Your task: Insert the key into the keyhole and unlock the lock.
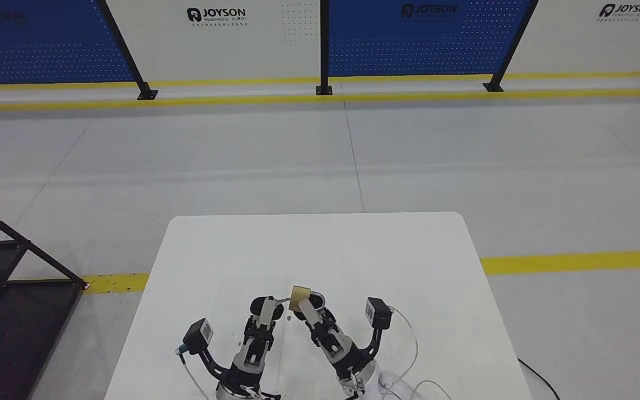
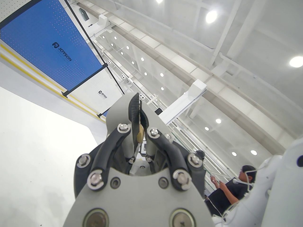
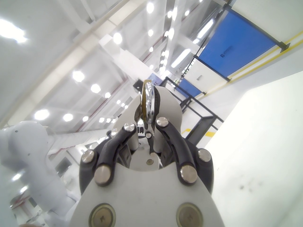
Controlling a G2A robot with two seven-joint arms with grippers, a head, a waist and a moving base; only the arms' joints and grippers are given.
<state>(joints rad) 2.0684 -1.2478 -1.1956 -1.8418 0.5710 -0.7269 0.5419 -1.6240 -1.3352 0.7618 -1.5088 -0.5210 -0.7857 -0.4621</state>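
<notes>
Lock [image 3: 148, 103] inside right gripper [image 3: 151, 95]

White table [image 1: 400, 250], rounded corners, occupies the lower centre of the top view. Top is plain matte white. White cable [image 1: 405, 384] lies in loose loops on it at the bottom edge of the frame, right of centre. Right wrist view: a few small dark specks [image 3: 241, 186] on the surface.
</notes>
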